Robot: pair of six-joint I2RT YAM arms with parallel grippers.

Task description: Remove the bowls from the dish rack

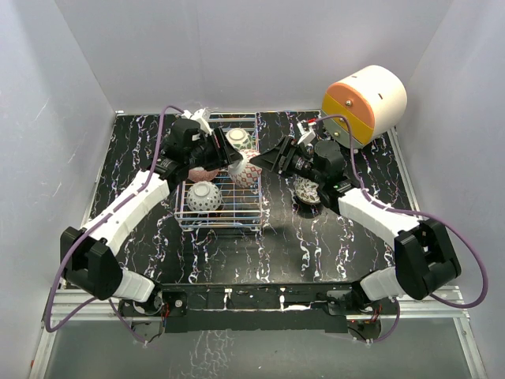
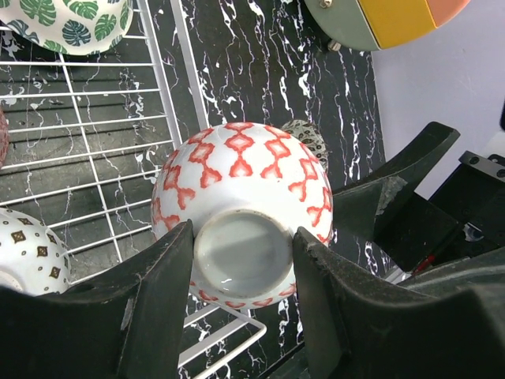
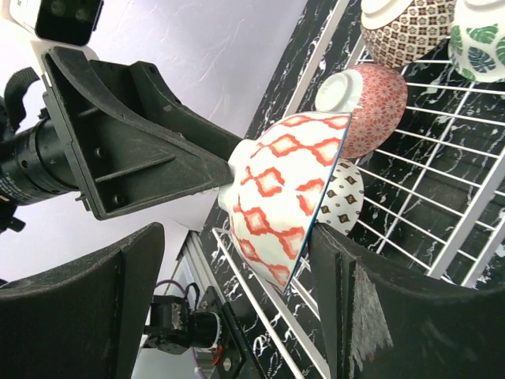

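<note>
Between left gripper (image 2: 242, 237) jaws, glossy round bowl (image 2: 241, 166)

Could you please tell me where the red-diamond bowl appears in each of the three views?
Top external: red-diamond bowl at centre, at the right edge of the dish rack.
Left wrist: red-diamond bowl fills the centre, foot ring toward the camera.
Right wrist: red-diamond bowl at centre, side-on.
Shared landmark: green-leaf bowl.

Six bowls (image 1: 245, 167), one wire dish rack (image 1: 229, 215), one cylindrical drawer unit (image 1: 371, 99).
</note>
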